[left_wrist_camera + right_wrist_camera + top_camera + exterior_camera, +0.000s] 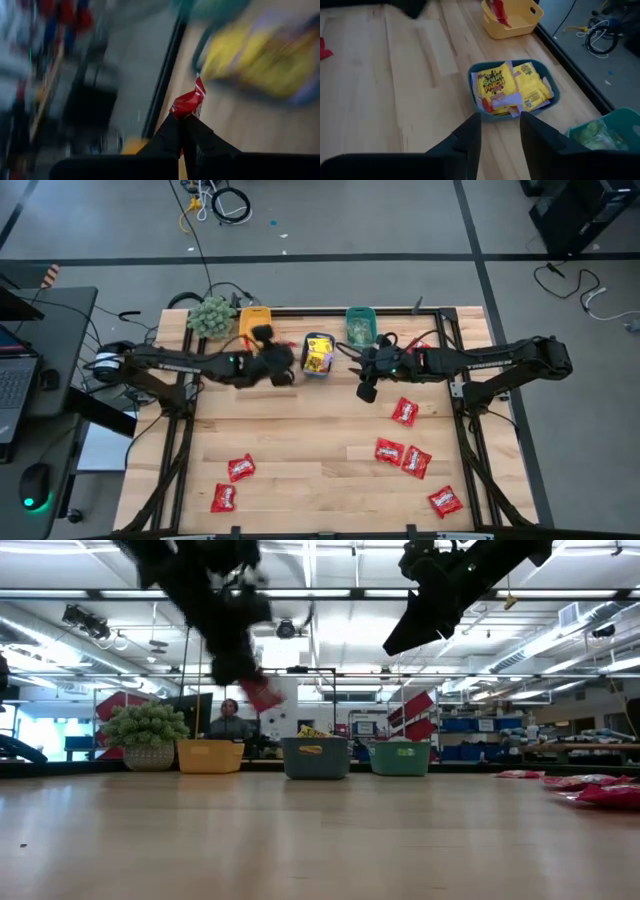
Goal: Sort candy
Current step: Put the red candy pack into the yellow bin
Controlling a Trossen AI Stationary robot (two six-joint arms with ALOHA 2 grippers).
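Note:
My left gripper hangs in the air beside the orange bin and is shut on a red candy packet, which also shows in the low view. My right gripper is open and empty, raised above the table just near of the blue bin, which holds yellow packets. The orange bin is empty. The teal bin holds pale green candy. Several red packets, such as one, lie flat on the table. My left gripper pinches the red packet between its two fingers by one end. The rest of the packet sticks out past the fingertips. It is lifted clear of the table, hanging below the gripper in the low view.
A fuzzy green plant ball stands left of the orange bin at the far edge. Red packets lie in a group at the near right and a pair at the near left. Bare wood lies in the table's middle.

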